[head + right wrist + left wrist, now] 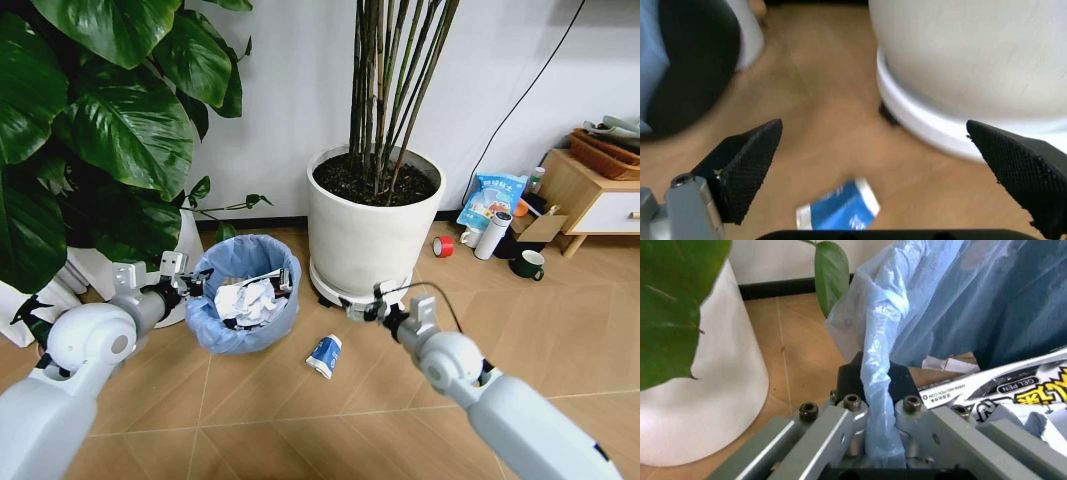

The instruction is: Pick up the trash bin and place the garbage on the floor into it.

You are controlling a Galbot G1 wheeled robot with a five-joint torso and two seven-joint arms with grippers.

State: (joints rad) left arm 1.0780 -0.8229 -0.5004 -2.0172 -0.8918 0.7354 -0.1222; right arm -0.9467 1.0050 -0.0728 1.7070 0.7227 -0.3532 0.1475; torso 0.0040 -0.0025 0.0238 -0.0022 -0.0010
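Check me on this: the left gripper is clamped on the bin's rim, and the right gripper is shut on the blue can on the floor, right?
Not quite. The right gripper is open above the blue can, not shut on it, as the right wrist view shows. The left gripper is clamped on the bin's rim.

The left gripper [880, 390] fingers pinch the blue bag of the trash bin [243, 292], and their tips show on either side of it. In the right wrist view the crushed can [838, 210] is blurred and its print is unreadable.
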